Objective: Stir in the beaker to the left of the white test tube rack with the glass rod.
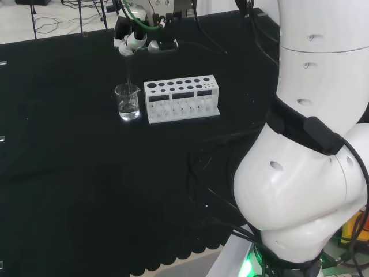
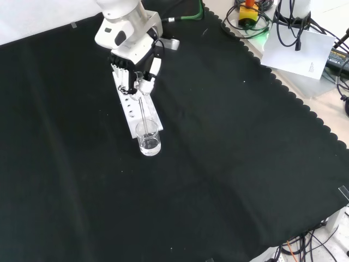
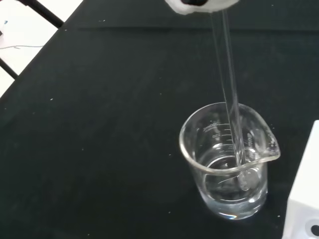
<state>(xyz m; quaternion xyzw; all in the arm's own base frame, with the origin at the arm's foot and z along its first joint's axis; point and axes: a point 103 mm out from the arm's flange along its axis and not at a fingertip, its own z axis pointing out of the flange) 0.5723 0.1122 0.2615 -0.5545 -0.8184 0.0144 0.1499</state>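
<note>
Robot hand (image 2: 133, 71) clamped on glass rod (image 3: 230, 99) — rod tip down in beaker (image 3: 227, 162) beside white test tube rack (image 1: 182, 98) on surface (image 2: 229, 164). Insertion done — stirring left or underway, can't tell.

Lab: beaker (image 1: 127, 101), test tube rack (image 1: 181, 98), black-clothed bench (image 1: 69, 173), robot arm (image 1: 311, 144).

A clear glass beaker (image 1: 127, 102) with printed graduations and a pouring lip is stood upright just beside the short end of the white test tube rack (image 1: 182, 98), to its left in the head view. A little clear liquid is held in it. A thin glass rod (image 3: 230, 97) is set nearly upright inside, its lower end dipped in the liquid near the beaker's floor.
</note>
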